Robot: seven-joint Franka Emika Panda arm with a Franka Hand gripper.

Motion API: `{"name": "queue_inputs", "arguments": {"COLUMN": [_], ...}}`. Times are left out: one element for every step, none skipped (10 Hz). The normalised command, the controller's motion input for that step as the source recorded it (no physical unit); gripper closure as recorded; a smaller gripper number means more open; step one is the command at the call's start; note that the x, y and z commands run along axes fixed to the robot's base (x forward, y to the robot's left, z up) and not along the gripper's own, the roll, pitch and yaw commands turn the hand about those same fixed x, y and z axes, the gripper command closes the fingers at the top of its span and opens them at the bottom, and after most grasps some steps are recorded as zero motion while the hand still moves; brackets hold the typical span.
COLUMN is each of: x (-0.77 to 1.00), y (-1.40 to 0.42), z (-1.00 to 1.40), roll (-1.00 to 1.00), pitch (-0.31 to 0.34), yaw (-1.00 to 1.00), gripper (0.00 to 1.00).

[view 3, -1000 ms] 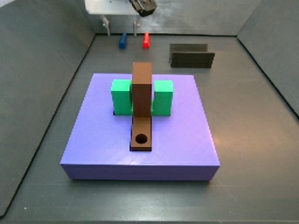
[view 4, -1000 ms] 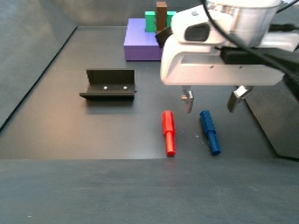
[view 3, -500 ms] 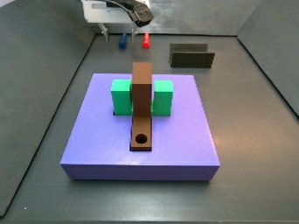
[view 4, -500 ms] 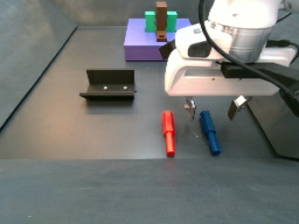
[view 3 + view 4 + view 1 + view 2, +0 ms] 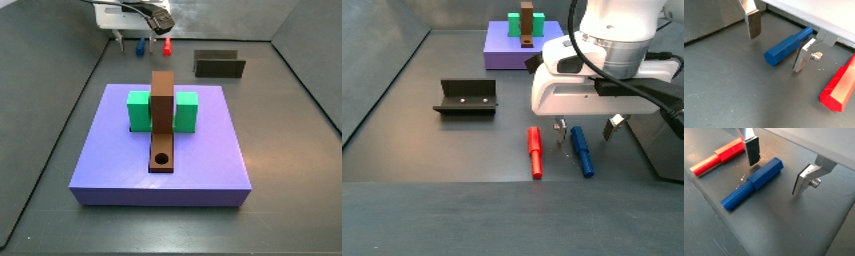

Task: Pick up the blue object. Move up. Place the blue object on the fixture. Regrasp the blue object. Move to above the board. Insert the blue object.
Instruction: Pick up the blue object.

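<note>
Gripper [image 5: 585,127] has descended since prior frames; fingers apart, straddling blue object [image 5: 581,150] lying on floor. Pick-up approach near complete; grasp pending.

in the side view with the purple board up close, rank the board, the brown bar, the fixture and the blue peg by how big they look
1. board
2. brown bar
3. fixture
4. blue peg, farthest away and partly hidden under the open hand

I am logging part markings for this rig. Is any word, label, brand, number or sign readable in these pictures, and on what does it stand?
None: no readable text shows in any view.
Slim blue cylindrical peg: plain.
Red peg: plain.
Dark L-shaped fixture: two small holes only.
Lavender board: plain.
Open gripper astride the blue peg: white housing unmarked.
</note>
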Motion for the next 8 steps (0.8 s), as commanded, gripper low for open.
{"name": "queue_inputs", "arguments": {"x": [0.00, 0.00, 0.00, 0.00, 0.00, 0.00, 0.00, 0.00], "y": [0.10, 0.09, 0.01, 0.00, 0.00, 0.00, 0.00, 0.00], "z": [-0.12, -0.03, 0.00, 0.00, 0.00, 0.00, 0.00, 0.00], "roll": [-0.23, -0.19, -0.03, 0.00, 0.00, 0.00, 0.00, 0.00], "pitch": [-0.061, -0.039, 0.000, 0.000, 0.000, 0.000, 0.000, 0.000], "yaw": [0.00, 0.00, 0.00, 0.00, 0.00, 0.00, 0.00, 0.00], "gripper": [0.00, 0.00, 0.00, 0.00, 1.00, 1.00, 1.00, 1.00]}}
